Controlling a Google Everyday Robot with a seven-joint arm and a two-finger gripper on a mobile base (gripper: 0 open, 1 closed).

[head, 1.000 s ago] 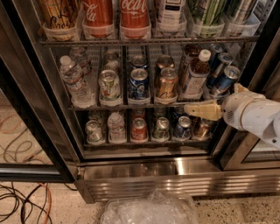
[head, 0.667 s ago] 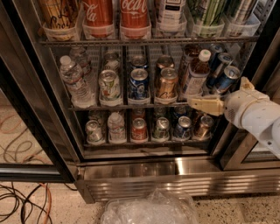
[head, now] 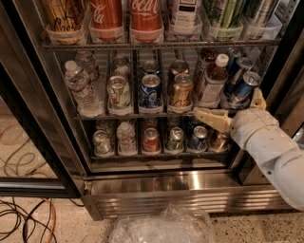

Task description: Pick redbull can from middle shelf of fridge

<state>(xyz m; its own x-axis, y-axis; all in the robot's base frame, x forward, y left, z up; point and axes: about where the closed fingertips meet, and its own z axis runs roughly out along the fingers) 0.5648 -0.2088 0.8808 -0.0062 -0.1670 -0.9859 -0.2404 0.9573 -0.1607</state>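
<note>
While your gripper (head: 227,103) gapes open at seven o'clock from the redbull can (head: 245,85), speckled floor (head: 266,228) meets the ribbed steel fridge (head: 190,200).

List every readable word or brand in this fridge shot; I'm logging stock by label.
"Coca-Cola": white script on the right red bottle, top rack.
"Coca-Cola", only partly in view: on the left red bottle.
Too blurred to read: the redbull can, the other cans and bottles on the middle shelf, and the bottom-rack cans.
No text: the hand, open at the middle shelf's right end, just below the redbull can.
</note>
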